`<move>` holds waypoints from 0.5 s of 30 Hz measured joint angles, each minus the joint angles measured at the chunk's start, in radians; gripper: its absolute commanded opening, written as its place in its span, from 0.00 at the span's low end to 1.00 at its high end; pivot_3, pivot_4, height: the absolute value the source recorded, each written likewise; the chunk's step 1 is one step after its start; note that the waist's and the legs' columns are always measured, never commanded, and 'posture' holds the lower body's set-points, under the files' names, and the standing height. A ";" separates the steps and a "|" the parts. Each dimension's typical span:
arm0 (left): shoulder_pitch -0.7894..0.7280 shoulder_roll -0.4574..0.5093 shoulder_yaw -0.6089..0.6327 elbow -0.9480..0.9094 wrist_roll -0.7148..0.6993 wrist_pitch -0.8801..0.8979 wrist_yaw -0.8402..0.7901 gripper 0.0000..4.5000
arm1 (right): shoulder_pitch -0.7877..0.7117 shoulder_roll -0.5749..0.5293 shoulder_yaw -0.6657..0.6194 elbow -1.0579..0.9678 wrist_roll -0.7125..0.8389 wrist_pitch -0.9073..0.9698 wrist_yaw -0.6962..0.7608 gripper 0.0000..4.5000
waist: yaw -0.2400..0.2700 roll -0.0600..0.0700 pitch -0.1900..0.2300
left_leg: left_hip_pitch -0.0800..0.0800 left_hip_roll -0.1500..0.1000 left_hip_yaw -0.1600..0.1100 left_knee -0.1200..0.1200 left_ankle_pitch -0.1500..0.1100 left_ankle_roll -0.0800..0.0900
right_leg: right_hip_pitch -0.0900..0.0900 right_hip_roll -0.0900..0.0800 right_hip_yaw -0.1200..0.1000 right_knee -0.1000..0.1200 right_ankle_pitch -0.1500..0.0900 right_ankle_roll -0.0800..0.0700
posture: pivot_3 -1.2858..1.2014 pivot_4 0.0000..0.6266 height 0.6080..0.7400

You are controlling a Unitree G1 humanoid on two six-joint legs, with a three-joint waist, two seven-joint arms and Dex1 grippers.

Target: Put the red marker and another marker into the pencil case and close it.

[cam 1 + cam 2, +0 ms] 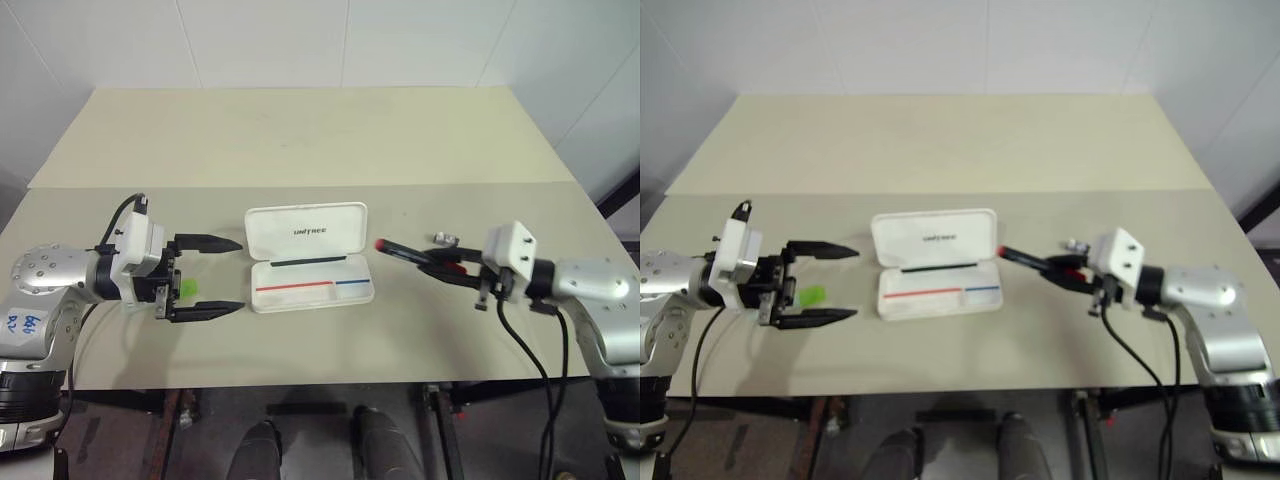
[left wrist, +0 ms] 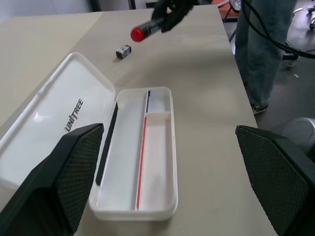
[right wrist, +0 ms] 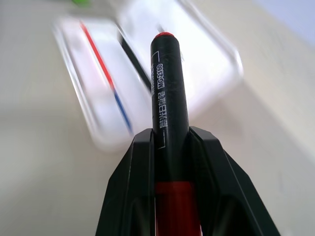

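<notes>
The right gripper (image 1: 432, 262) has its fingers (image 3: 216, 182) closed on the red marker (image 3: 166, 88), which it holds above the table (image 1: 300, 130) just right of the case (image 1: 310, 255), the marker's red tip (image 1: 381, 244) pointing toward it. The left gripper (image 1: 205, 276), fingers (image 1: 208, 242) spread wide and holding nothing, hovers left of the case, aimed at it. A patch of bright green (image 1: 187, 288), likely the second marker's end, lies on the table between those open fingers. The white case lies open at the table's middle, its lettered lid (image 2: 59, 113) folded back and its tray (image 2: 147, 162) showing a thin red-and-blue line. A small grey object (image 1: 444, 238) rests behind the right gripper. The pale beige table has a seam across it; white walls (image 1: 300, 40) rise behind, and a person's legs (image 2: 263, 44) stand beside the near edge.
</notes>
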 measured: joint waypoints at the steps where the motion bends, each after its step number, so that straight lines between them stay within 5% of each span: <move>1: 0.011 0.004 0.004 0.001 0.003 -0.006 0.000 1.00 | -0.028 0.016 0.028 0.008 -0.008 -0.005 0.011 0.14 | 0.001 0.000 0.000 | 0.000 0.000 0.000 0.000 0.000 0.000 | 0.000 0.000 0.000 0.000 0.001 0.001 | 0.52 0.24 1.00; 15: 0.068 0.004 0.016 -0.006 0.015 -0.042 0.042 1.00 | -0.315 0.275 0.286 0.451 -0.185 -0.259 0.130 0.14 | -0.005 0.000 0.000 | -0.001 0.001 0.000 -0.004 -0.001 0.000 | -0.004 0.001 0.000 0.002 0.008 0.014 | 0.52 0.24 1.00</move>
